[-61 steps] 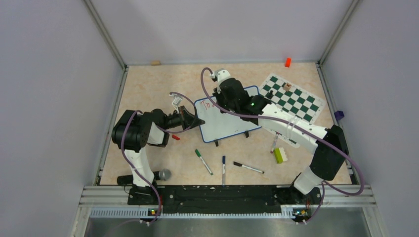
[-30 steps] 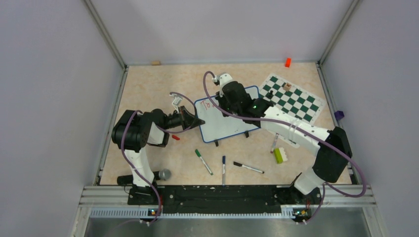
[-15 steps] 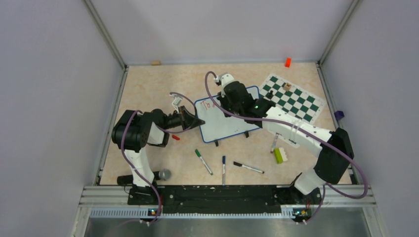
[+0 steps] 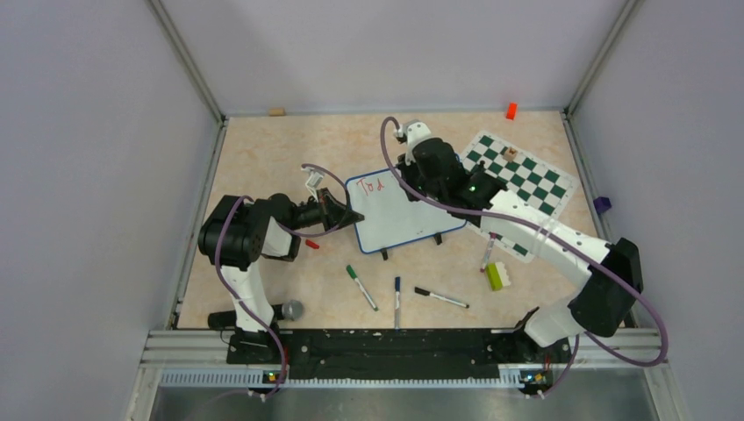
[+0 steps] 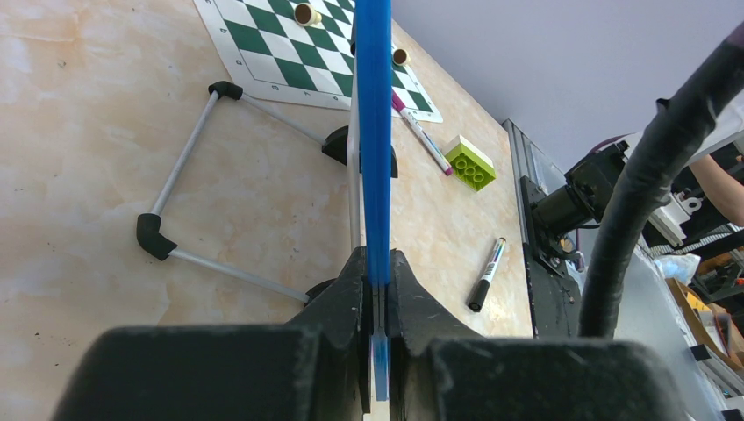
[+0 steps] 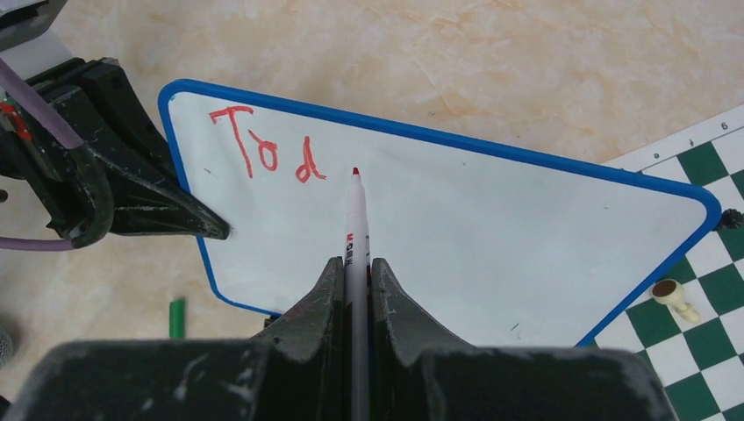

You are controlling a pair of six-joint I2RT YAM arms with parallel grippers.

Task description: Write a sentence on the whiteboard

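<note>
overhead and close wrist views share the whiteboard (image 4: 399,219).

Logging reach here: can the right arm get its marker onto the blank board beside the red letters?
Probably yes: the marker tip is just past the letters, with bare board ahead and nothing between.

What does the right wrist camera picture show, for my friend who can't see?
The right gripper holds a red marker, its tip over the whiteboard just right of the red letters "Tod". The left gripper clamps the whiteboard's left edge, and a chess mat lies at the right.
</note>
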